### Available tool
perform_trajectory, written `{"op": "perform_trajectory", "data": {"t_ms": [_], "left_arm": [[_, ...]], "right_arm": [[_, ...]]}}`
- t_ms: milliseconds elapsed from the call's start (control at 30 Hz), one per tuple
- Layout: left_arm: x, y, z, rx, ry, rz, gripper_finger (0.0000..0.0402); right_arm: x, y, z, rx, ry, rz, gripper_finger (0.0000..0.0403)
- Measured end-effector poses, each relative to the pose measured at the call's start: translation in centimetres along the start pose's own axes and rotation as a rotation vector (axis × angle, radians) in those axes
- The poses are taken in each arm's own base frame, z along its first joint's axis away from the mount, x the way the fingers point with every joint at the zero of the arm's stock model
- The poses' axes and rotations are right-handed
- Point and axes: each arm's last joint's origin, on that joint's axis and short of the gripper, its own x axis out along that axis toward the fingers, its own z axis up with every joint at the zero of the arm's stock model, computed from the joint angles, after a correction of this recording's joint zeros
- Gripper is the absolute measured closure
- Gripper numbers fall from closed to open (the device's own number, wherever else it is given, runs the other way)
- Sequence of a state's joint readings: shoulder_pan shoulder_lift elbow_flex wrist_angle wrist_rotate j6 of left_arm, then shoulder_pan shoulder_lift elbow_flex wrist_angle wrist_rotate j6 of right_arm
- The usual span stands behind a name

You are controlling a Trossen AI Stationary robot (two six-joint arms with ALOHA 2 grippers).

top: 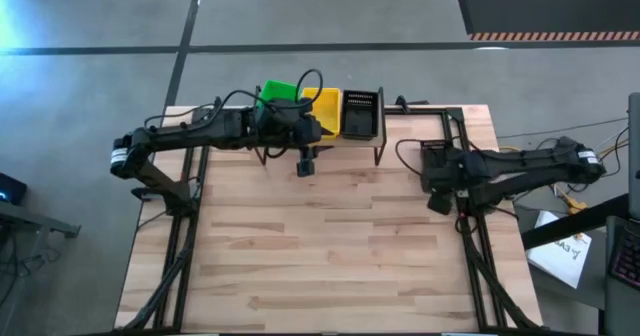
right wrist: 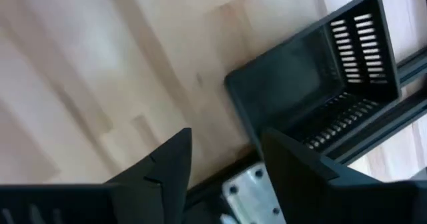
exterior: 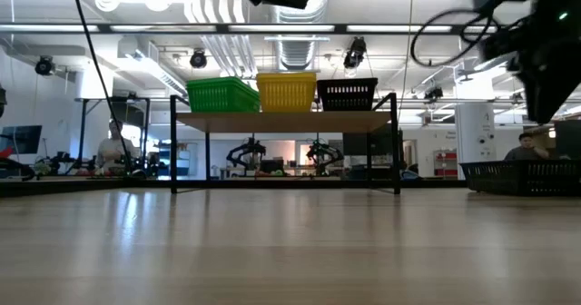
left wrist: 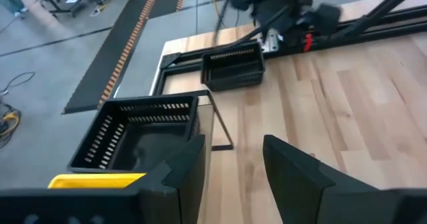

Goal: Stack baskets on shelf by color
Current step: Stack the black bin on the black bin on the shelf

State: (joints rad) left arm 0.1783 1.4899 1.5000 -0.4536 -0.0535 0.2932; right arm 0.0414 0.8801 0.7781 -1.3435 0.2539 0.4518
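1. The shelf (exterior: 286, 121), a light-wood plank on thin black legs, stands at the far edge of the table; in the high view it sits upper centre of the frame, and in the low view it fills the middle.
2. Three baskets sit side by side on its top. In the low view they run left to right: a green basket (exterior: 222, 94), a yellow basket (exterior: 287, 92) and a black basket on the shelf (exterior: 346, 94). The three stand close together, sides about touching.
3. The left gripper (top: 304, 163) hangs over the front edge of the shelf, in the upper middle of the high view, with the left arm reaching in from the left side of the frame. In the left wrist view its two dark fingers (left wrist: 187, 174) stand apart with bare tabletop showing between them, and nothing is held.
4. A second black basket (top: 438, 162) lies on the wooden tabletop (top: 330, 246) at the right, close to the table's black frame rail. In the low view it shows at the right edge, resting on the table surface.
5. The right gripper (right wrist: 223, 167) is just above this basket. In the right wrist view its fingers are spread, with the basket's open top beyond them and nothing clamped between them.
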Motion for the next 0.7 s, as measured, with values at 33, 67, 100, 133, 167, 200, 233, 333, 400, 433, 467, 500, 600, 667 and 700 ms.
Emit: {"op": "perform_trajectory", "data": {"t_ms": [33, 67, 100, 133, 167, 200, 233, 333, 400, 433, 467, 500, 600, 667, 700], "left_arm": [[0.0, -0.2, 0.0, 0.002, 0.000, -0.005, 0.0266], [0.0, -0.3, 0.1, 0.003, -0.002, -0.007, 0.0266], [0.0, -0.3, 0.1, 0.004, -0.003, -0.009, 0.0266], [0.0, -0.4, 0.1, 0.005, -0.003, -0.010, 0.0266], [0.0, -0.4, 0.1, 0.005, -0.003, -0.010, 0.0266], [0.0, -0.4, 0.1, 0.005, -0.003, -0.010, 0.0266], [0.0, -0.4, 0.1, 0.005, -0.003, -0.010, 0.0266], [0.0, -0.3, 0.1, 0.004, -0.003, -0.009, 0.0266], [0.0, -0.3, 0.1, 0.004, -0.003, -0.009, 0.0266], [0.0, -0.3, 0.1, 0.004, -0.003, -0.009, 0.0266], [0.0, -0.3, 0.1, 0.004, -0.003, -0.009, 0.0266], [0.0, -0.3, 0.1, 0.004, -0.003, -0.009, 0.0266], [0.0, -0.3, 0.1, 0.005, -0.003, -0.009, 0.0266], [0.0, -0.3, 0.1, 0.005, -0.003, -0.009, 0.0266], [0.0, -0.3, 0.1, 0.005, -0.004, -0.009, 0.0266]], "right_arm": [[0.5, -0.2, 0.5, 0.002, 0.009, -0.005, 0.0223], [0.9, -0.4, 0.9, -0.001, 0.017, -0.009, 0.0220], [1.3, -0.6, 1.3, -0.015, 0.029, -0.017, 0.0217], [1.7, -0.9, 1.8, -0.026, 0.045, -0.029, 0.0215], [2.1, -1.1, 2.1, -0.033, 0.064, -0.038, 0.0214], [2.5, -1.3, 2.4, -0.018, 0.092, -0.047, 0.0214], [2.9, -1.6, 2.6, -0.005, 0.119, -0.054, 0.0214], [3.6, -1.8, 3.0, 0.005, 0.165, -0.054, 0.0215], [3.9, -1.7, 3.2, 0.003, 0.186, -0.057, 0.0215], [4.1, -1.6, 3.3, 0.000, 0.198, -0.061, 0.0215], [4.3, -1.5, 3.4, -0.001, 0.209, -0.063, 0.0215], [4.4, -1.5, 3.5, -0.004, 0.220, -0.067, 0.0214], [5.3, -1.2, 3.8, -0.009, 0.262, -0.077, 0.0213], [6.0, -1.0, 4.0, -0.014, 0.297, -0.088, 0.0214], [6.3, -0.9, 4.2, -0.017, 0.318, -0.095, 0.0215]]}}
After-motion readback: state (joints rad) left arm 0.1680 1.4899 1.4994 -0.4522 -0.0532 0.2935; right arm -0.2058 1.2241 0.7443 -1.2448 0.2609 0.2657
